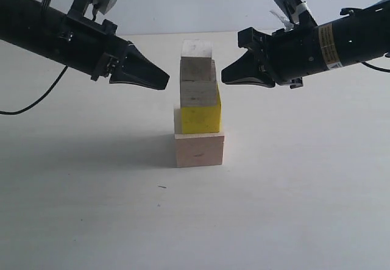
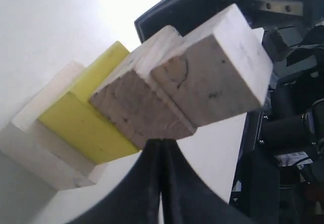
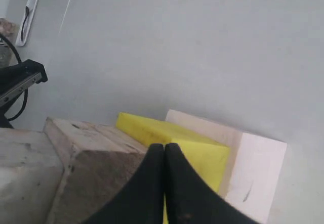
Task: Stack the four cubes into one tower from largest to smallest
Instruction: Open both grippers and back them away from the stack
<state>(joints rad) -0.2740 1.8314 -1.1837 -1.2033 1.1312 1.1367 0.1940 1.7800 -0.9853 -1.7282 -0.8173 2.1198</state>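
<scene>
table | tower upright mid-table: large cube, yellow cube, medium cube, small cube topmost | left gripper fingers pressed together, empty, near medium cube's left | right gripper likewise closed, empty, nearer, just beside it | tower between both tips

Table: we see a plain off-white top; a soft shadow lies left of the cube
Large cube: pale wood; flat on the table, near the middle
Speck: small dark mark just before the cube
Cable: black, far left; we cannot tell if it touches
</scene>
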